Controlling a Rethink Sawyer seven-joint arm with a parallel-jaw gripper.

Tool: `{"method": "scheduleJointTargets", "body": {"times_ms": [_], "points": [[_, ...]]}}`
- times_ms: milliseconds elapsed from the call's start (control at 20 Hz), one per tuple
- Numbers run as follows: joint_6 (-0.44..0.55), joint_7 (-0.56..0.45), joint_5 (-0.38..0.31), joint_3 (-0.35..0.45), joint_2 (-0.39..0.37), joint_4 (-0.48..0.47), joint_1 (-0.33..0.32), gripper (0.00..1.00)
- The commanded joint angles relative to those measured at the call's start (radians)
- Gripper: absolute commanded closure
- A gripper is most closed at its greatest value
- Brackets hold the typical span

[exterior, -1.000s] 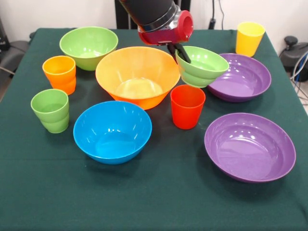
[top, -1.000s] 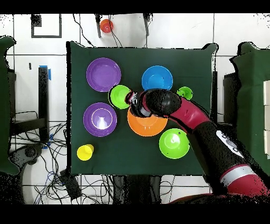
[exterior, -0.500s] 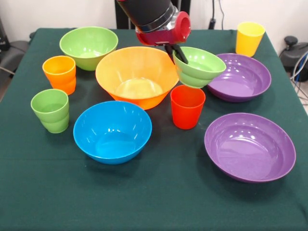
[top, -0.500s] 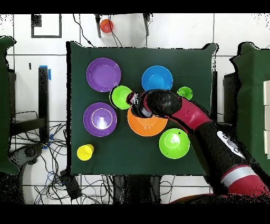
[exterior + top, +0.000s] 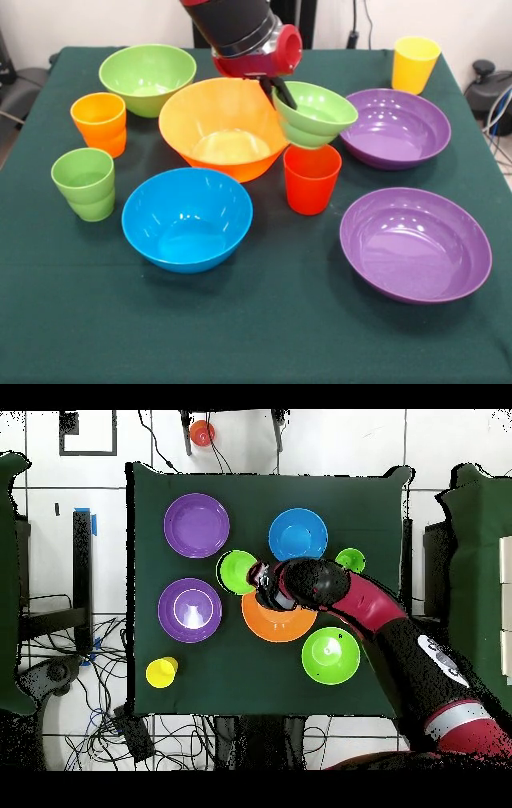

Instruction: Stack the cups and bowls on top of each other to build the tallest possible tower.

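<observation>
Front view: tool [image 5: 280,90] clamped on the left rim of the small light-green bowl [image 5: 314,114], one finger inside, one outside; bowl lifted clear of the surface [image 5: 264,336], tilted, hanging just above the red cup [image 5: 311,178]. Just beside the tool, on the picture's left, the large orange bowl [image 5: 228,126]. Past that, further left, the medium light-green bowl [image 5: 147,78], the orange cup [image 5: 99,123] and the light-green cup [image 5: 84,183]. Below the tool and nearer the camera, the blue bowl [image 5: 187,218]. To the tool's other side, one purple bowl [image 5: 394,128] close by the held bowl, a second purple bowl [image 5: 415,243] nearer the camera, and the yellow cup [image 5: 414,64] well apart at the far corner. No tower here — every bowl and cup but the held one standing singly, upright, mouths up.

Surface covered in dark green cloth, smooth, hanging over the edges. Overhead view: same cloth [image 5: 220,674] square on a pale tiled floor [image 5: 80,454] — loose cables [image 5: 100,714] trailing across the tiles near the yellow cup's corner, a small orange thing [image 5: 202,432] beyond the far edge, dark green draped shapes [image 5: 480,564] at either side. Red and black arm [image 5: 400,634] reaching across the large orange bowl to the held bowl.
</observation>
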Motion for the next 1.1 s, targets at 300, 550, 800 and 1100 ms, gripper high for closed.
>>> {"method": "scheduleJointTargets", "body": {"times_ms": [300,550,800,1100], "points": [[-0.069,-0.041,-0.116,-0.045,0.083,-0.030,-0.022,1.00],[-0.128,-0.035,-0.156,-0.037,0.111,-0.013,-0.027,1.00],[-0.138,-0.022,-0.158,-0.032,0.151,-0.039,-0.033,1.00],[-0.158,0.005,-0.144,-0.025,0.155,-0.011,-0.035,1.00]]}}
